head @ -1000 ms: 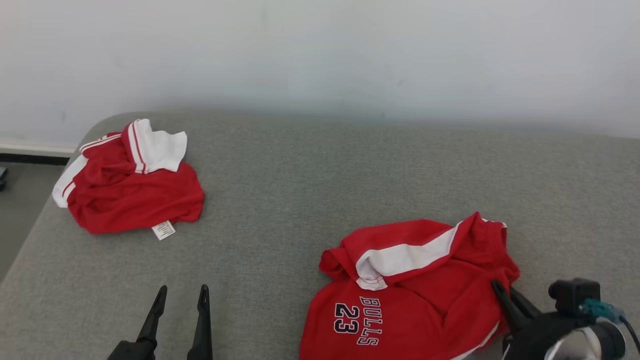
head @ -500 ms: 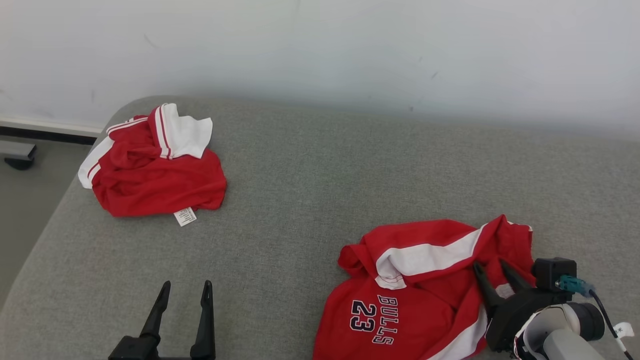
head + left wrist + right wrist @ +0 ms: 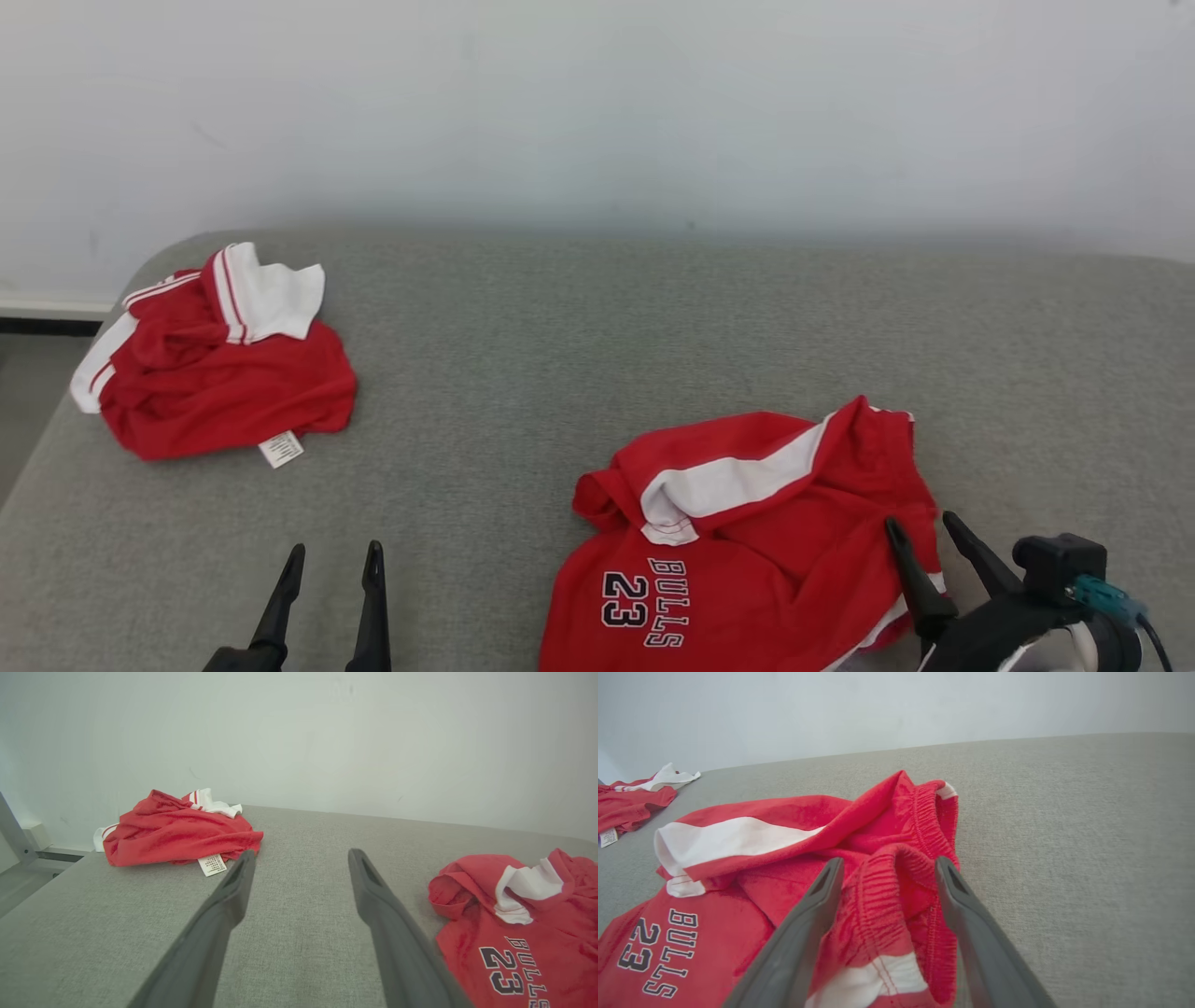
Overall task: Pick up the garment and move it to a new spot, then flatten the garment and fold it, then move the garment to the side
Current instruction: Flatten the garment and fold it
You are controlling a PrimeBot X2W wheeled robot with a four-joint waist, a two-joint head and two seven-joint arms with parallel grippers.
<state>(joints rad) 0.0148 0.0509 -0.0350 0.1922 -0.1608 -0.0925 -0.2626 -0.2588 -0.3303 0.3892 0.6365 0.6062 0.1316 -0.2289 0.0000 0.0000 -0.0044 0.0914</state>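
Right claw (image 3: 919, 520) open, fingers astride the waistband of crumpled red-and-white knit "BULLS 23" shorts (image 3: 766, 551); left claw (image 3: 336, 547) open, idle. Likely step: flattening. Next needs a fresh waistband pinch.

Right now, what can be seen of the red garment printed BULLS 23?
The red garment looks like soft knit shorts: white side stripe, gathered elastic waistband, dark BULLS 23 print. It lies crumpled and partly folded over on the grey padded surface, near its front right. The open right gripper straddles a waistband fold.
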